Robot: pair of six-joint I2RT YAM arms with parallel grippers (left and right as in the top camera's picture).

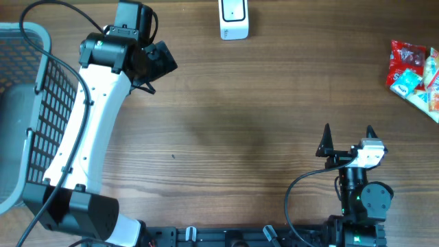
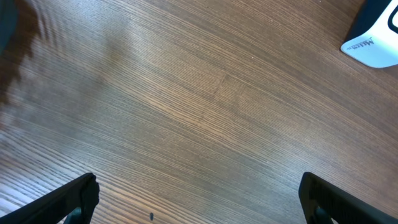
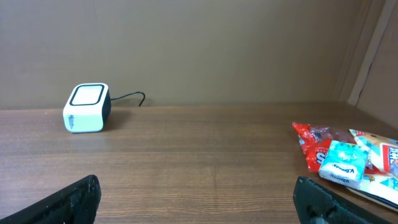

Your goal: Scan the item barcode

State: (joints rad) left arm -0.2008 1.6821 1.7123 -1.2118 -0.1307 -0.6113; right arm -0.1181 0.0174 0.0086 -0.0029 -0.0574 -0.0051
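Note:
A small pile of snack packets (image 1: 413, 74) lies at the table's far right edge: a red packet (image 3: 313, 142) with a teal-and-white one (image 3: 344, 164) on top. The white barcode scanner (image 1: 233, 19) stands at the back middle and also shows in the right wrist view (image 3: 87, 107), its cable trailing behind. One corner of the scanner (image 2: 376, 45) shows in the left wrist view. My left gripper (image 1: 163, 60) hovers open over bare wood to the left of the scanner. Open and empty, my right gripper (image 1: 348, 134) sits near the front right.
A grey wire basket (image 1: 27, 103) stands at the left edge beside the left arm. The wooden table (image 1: 247, 123) stretches between the two arms. A wall closes off the back in the right wrist view.

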